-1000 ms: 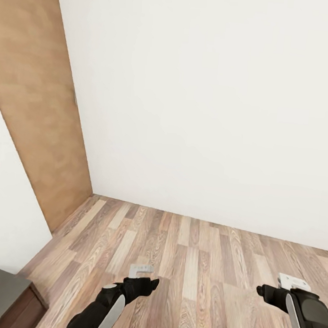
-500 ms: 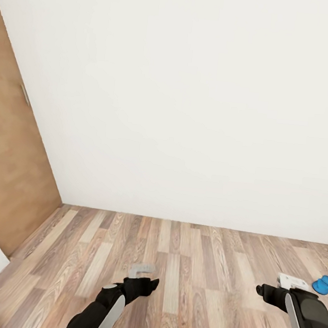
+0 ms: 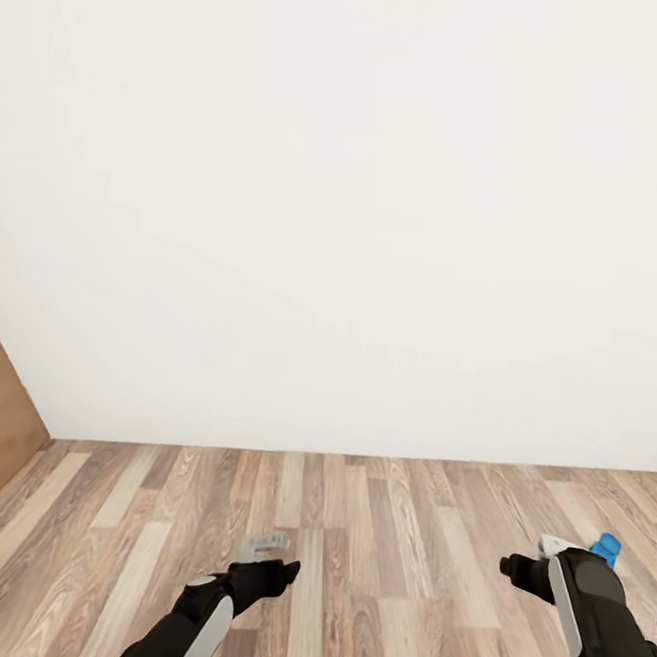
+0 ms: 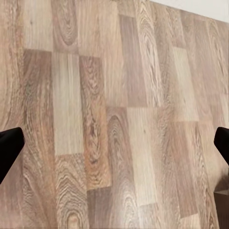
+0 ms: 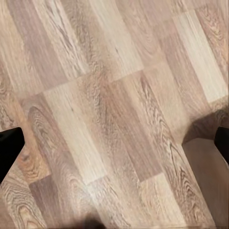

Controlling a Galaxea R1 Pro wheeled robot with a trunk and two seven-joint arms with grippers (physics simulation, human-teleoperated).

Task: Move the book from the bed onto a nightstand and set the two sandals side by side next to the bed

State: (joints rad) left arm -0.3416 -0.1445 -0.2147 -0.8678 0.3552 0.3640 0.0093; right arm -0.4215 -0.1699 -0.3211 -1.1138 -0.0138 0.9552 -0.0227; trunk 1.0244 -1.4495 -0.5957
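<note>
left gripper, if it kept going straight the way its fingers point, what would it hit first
Most likely the light brown wood-plank floor. In the left wrist view the left gripper looks along its open black fingers at bare planks, with nothing between. Depth to the floor is unclear.

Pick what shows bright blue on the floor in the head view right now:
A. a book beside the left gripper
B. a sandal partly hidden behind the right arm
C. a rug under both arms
B: a blue sandal peeks out on the wood floor just past the right arm.

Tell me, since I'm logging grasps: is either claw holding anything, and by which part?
Nothing: the left claw and right claw are both open over bare floor.
</note>
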